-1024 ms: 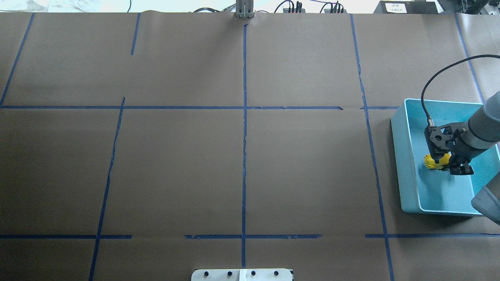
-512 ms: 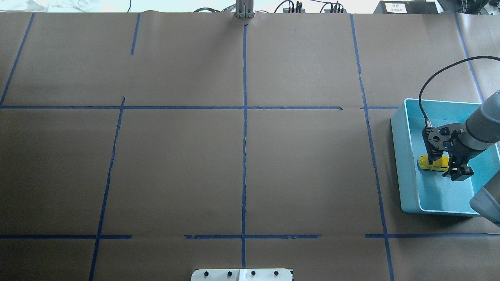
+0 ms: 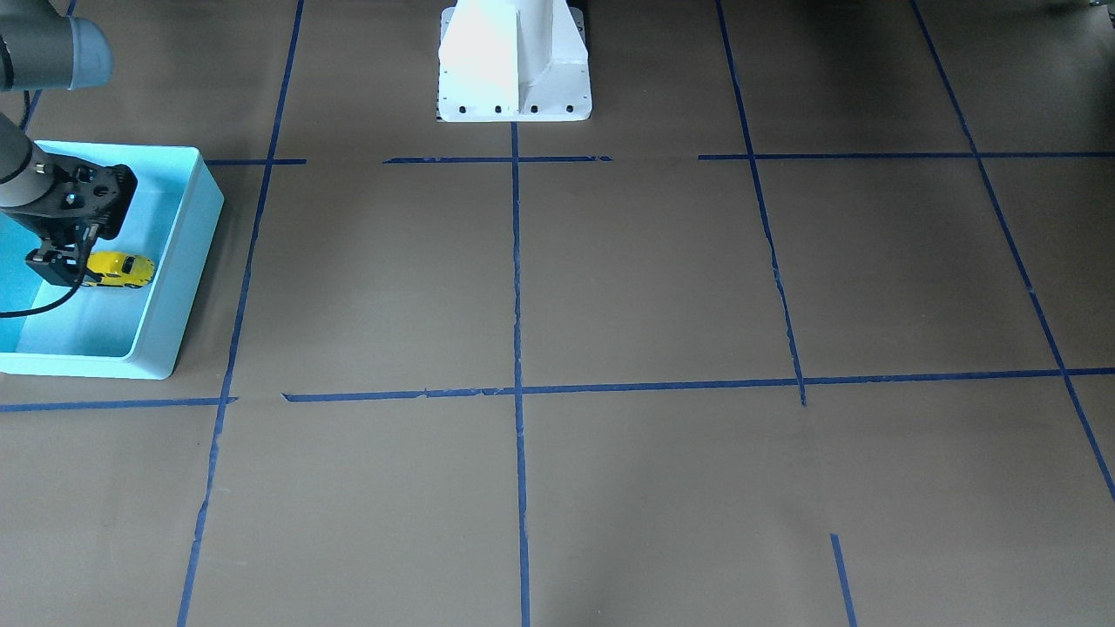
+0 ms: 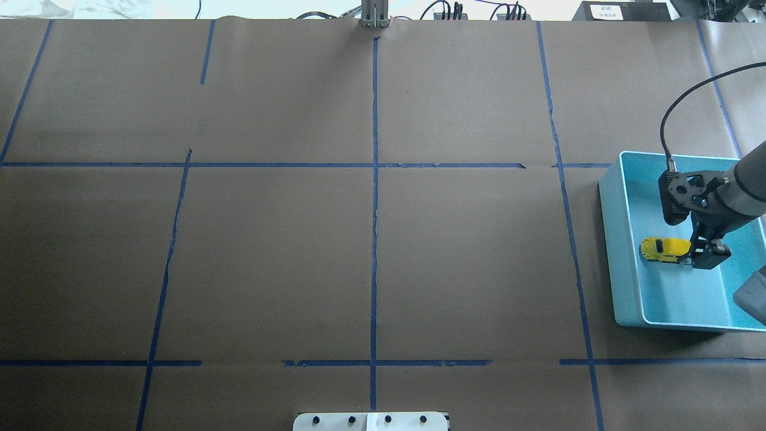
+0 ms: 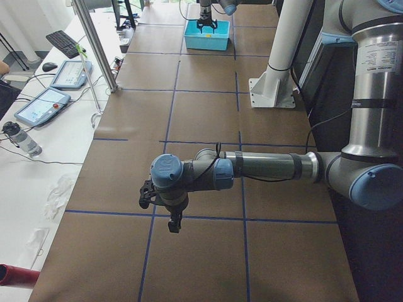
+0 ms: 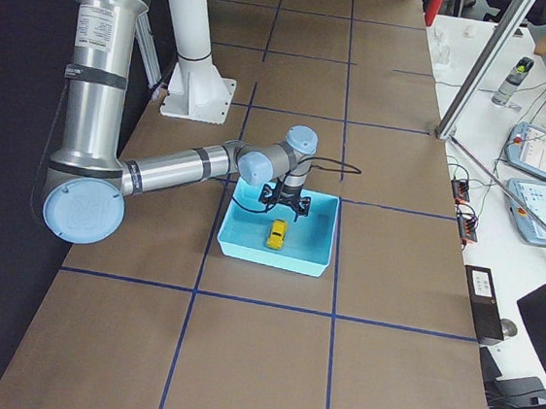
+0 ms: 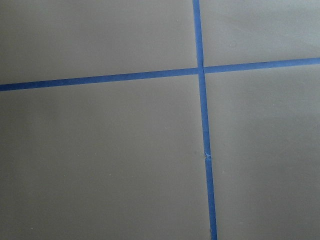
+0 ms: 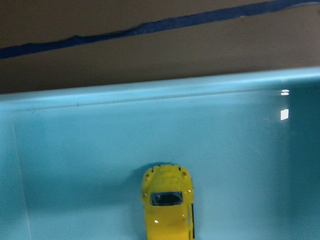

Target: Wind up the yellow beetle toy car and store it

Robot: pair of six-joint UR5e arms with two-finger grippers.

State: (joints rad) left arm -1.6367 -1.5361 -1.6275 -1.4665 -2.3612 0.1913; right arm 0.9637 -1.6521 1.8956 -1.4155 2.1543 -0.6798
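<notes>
Car (image 4: 661, 249) sits on its wheels in bin (image 4: 676, 299), at right edge of table (image 4: 269, 257). Right tool (image 4: 699, 258) is spread wide and empty, just beside car's tail. A skewed lift-off could clip it, and a wound spring might run it into bin's side. Left tool (image 5: 158, 211): open and empty, above bare table.

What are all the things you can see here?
car: one, yellow, lying on the bin's floor
bin: one, light blue, on the table at the robot's right
table: one, brown paper cover
tape lines: many, blue, crossing the table in a grid
tablets: two, grey, on the side desk
base: one, white, at the table's edge
right gripper: one, black, open, over the bin beside the car
left gripper: one, black, above bare table
</notes>
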